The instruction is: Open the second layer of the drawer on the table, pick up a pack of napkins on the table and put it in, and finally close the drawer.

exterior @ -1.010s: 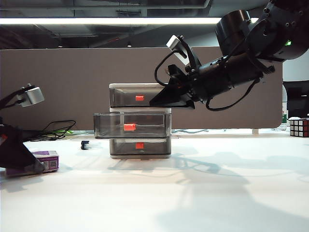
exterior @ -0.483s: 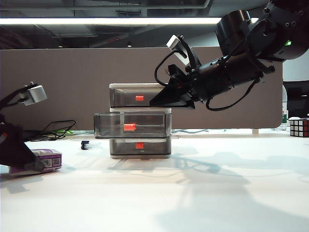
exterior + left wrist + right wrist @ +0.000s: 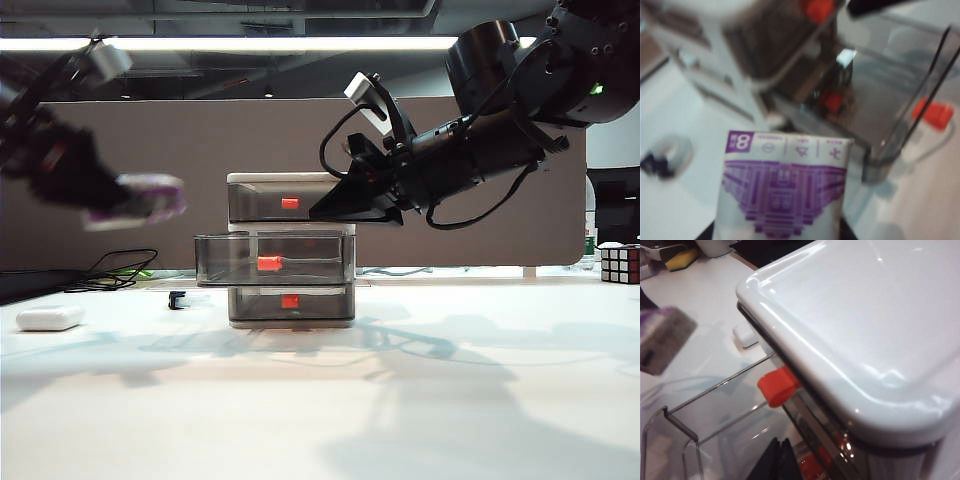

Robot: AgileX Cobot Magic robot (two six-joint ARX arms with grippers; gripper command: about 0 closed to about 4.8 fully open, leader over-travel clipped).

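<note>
Napkins aloft, well above table, left of drawer and about level with its top tier; blurred. Pinched in left gripper; purple-printed face of the pack seen from the wrist. Second layer pulled out toward the camera, red-orange handle in front. Right gripper parked in front of the right side of the drawer's top tier, fingers pressed together, holding nothing. White pebble on table, far left of drawer. Cube far right of it.
</note>
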